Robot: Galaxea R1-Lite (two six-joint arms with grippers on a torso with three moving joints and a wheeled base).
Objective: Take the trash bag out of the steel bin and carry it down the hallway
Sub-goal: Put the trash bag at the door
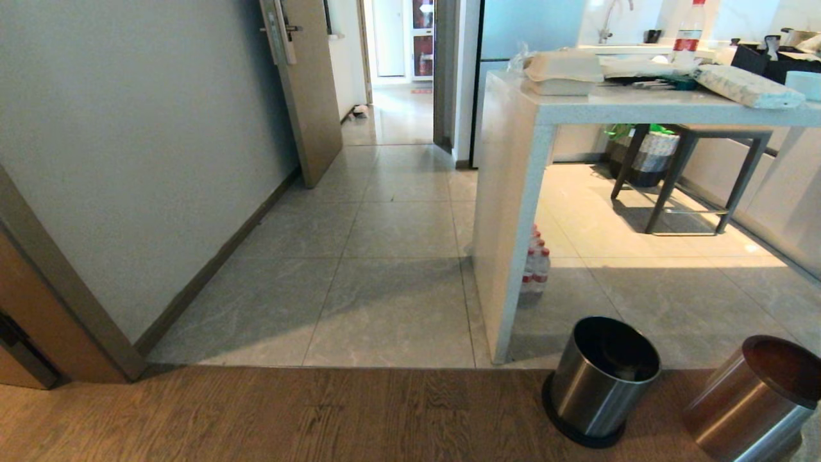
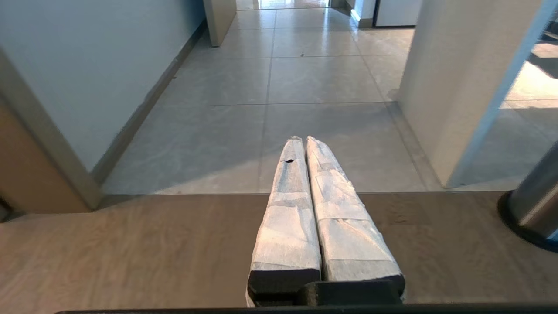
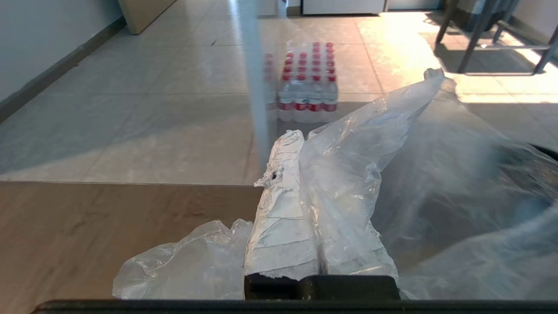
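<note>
A clear plastic trash bag point(image 3: 362, 144) is pinched in my right gripper point(image 3: 303, 144), which is shut on it; the film drapes over one taped finger and billows to both sides. Neither gripper shows in the head view. The steel bin point(image 1: 603, 378), round with a dark inside and a black base ring, stands on the wood floor by the counter's foot. The same bin's edge point(image 2: 532, 205) appears in the left wrist view. My left gripper point(image 2: 304, 138) is shut with nothing in it, pointing level toward the hallway point(image 1: 391, 250) of pale tiles.
A second steel bin point(image 1: 757, 398) stands at the far right. A white counter point(image 1: 513, 192) flanks the hallway on the right, with a pack of water bottles point(image 1: 535, 263) under it. A stool point(image 1: 693, 173) stands beyond. On the left are a wall and an open door point(image 1: 311, 96).
</note>
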